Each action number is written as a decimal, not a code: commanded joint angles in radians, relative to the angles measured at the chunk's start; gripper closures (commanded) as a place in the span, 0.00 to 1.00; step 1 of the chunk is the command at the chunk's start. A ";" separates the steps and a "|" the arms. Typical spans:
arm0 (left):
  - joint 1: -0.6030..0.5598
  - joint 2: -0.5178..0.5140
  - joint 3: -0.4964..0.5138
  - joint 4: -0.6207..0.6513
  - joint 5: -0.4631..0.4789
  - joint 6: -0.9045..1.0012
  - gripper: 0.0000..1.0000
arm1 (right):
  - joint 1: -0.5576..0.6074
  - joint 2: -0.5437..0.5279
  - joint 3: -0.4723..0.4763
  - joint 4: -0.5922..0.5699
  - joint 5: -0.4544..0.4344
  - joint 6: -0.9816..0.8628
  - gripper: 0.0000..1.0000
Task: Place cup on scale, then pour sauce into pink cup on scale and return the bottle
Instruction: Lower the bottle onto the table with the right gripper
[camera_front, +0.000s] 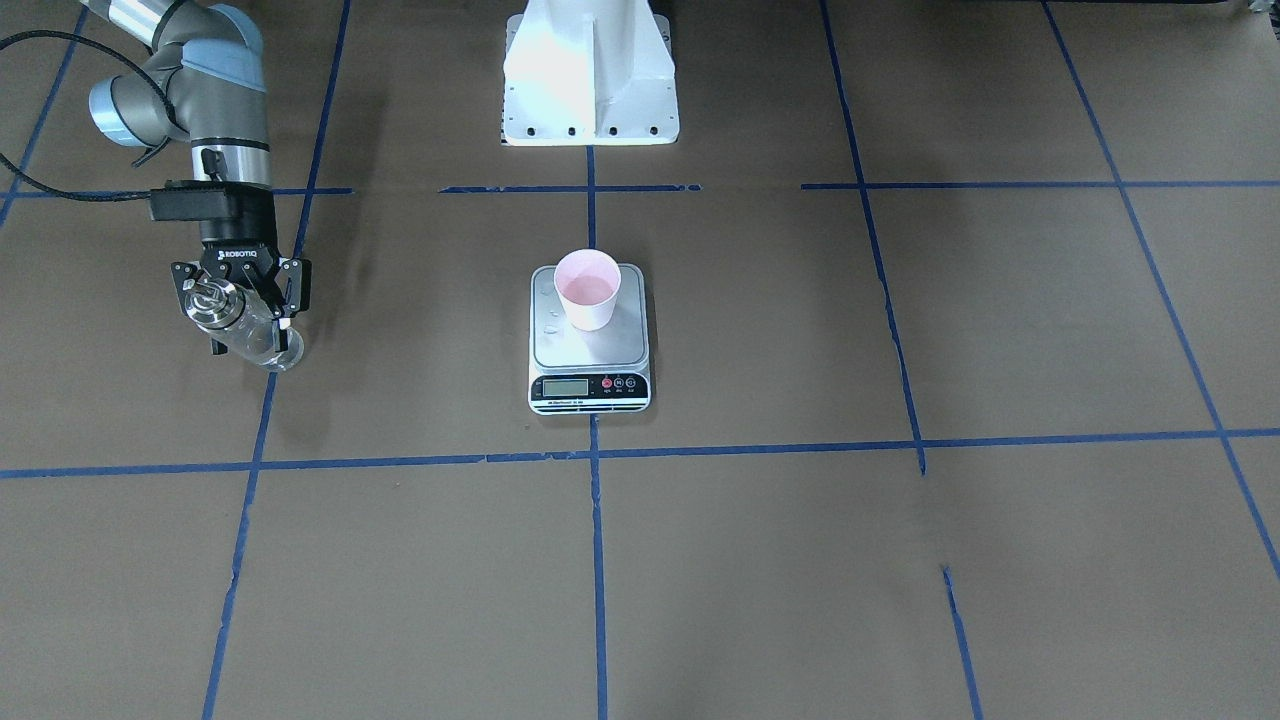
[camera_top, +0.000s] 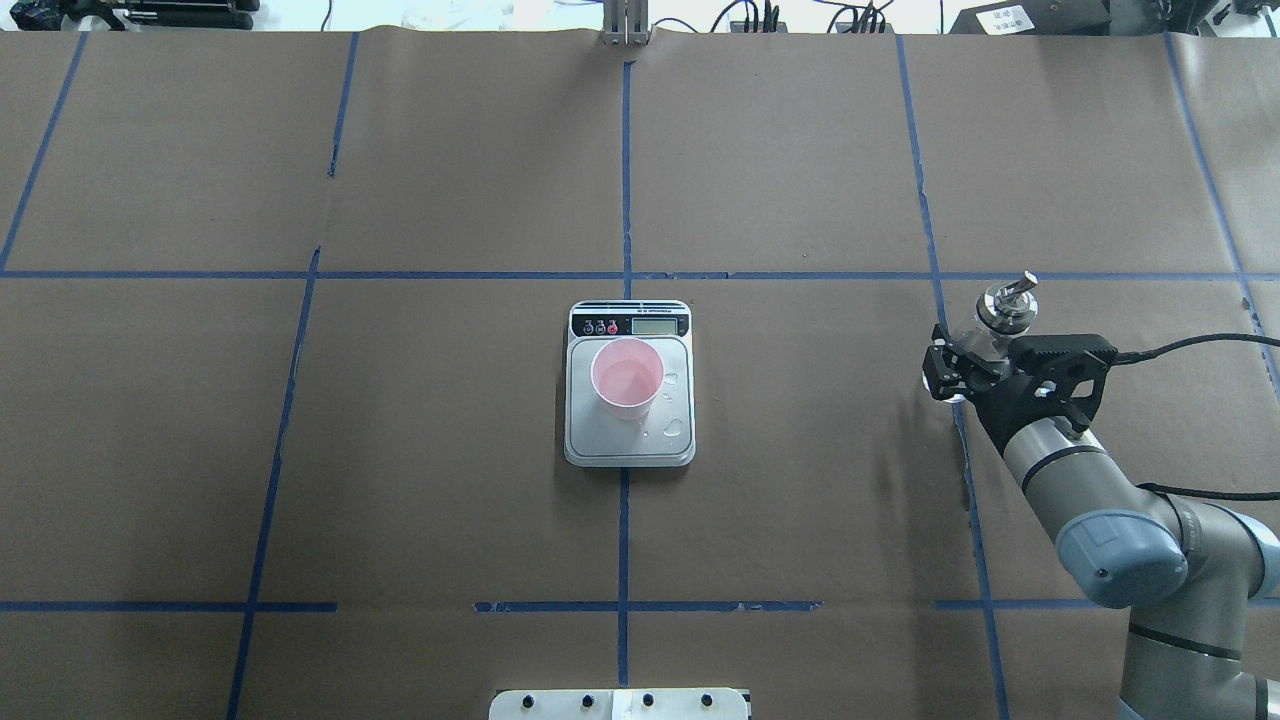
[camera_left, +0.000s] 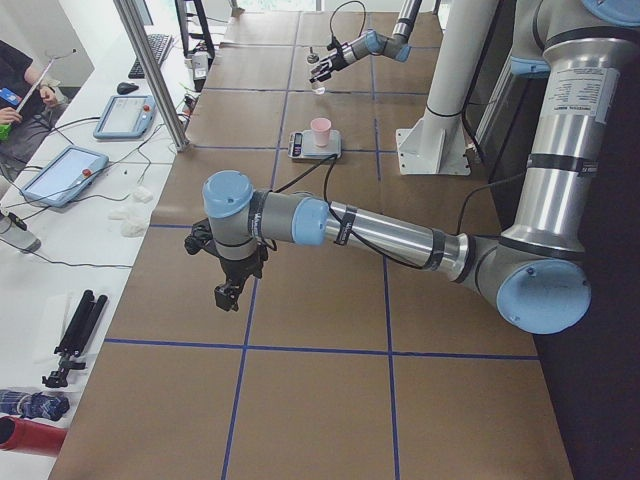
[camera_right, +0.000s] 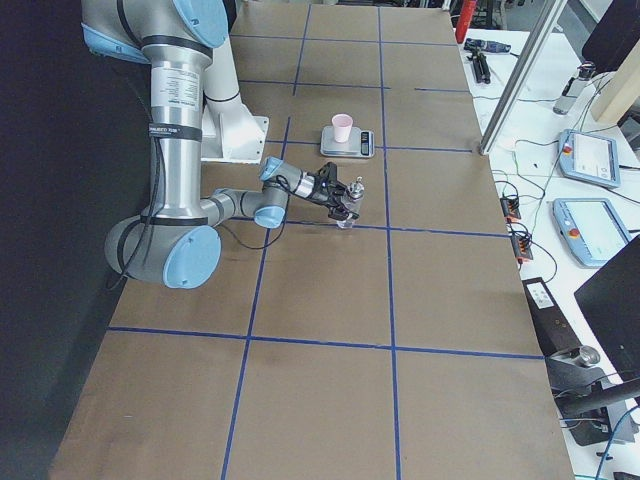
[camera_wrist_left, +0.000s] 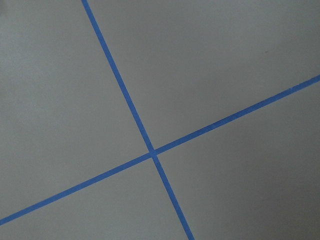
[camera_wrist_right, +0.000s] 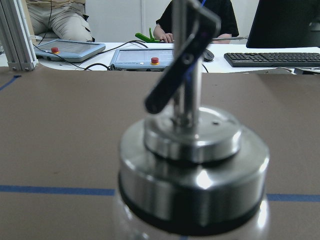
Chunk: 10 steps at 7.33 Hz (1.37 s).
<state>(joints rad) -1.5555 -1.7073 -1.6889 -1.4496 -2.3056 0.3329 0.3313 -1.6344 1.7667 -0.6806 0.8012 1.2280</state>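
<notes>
Glass bottle (camera_front: 272, 348), metal cap (camera_front: 208, 300), clamped in right hand (camera_front: 250, 333); paper cup (camera_front: 588, 290) on brushed-steel scale (camera_front: 590, 345); left hand (camera_left: 226, 296) open and empty.

A robotics lab; blue tape grid (camera_top: 626, 180) on the table (camera_top: 450, 150); teach pendants (camera_left: 60, 172) and keyboard (camera_wrist_right: 272, 59) on a side bench (camera_left: 95, 235).

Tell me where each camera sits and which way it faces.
Front-facing: across the table, faces the robot, steeply down; base, right gripper on the bottle.
Overhead: behind the robot, forward and down; right arm only.
Left: table's left end, along it; left arm near, right far.
Right: table's right end; right arm near.
Left wrist: down at the tape cross; no body.
Right wrist: over the bottle's cap toward the operators' desk.
Shared: all four exterior views show the cup on the scale.
</notes>
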 joint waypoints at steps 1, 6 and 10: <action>0.000 0.000 0.000 0.000 0.000 0.000 0.00 | 0.000 0.004 -0.001 0.000 -0.002 -0.001 0.77; 0.000 -0.002 0.000 0.000 0.000 0.000 0.00 | 0.000 -0.001 -0.001 0.000 -0.007 -0.001 0.00; 0.000 -0.005 -0.001 0.000 0.000 0.002 0.00 | -0.024 -0.019 0.028 0.000 -0.007 0.013 0.00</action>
<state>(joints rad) -1.5542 -1.7098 -1.6892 -1.4496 -2.3056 0.3339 0.3231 -1.6459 1.7895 -0.6811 0.7964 1.2315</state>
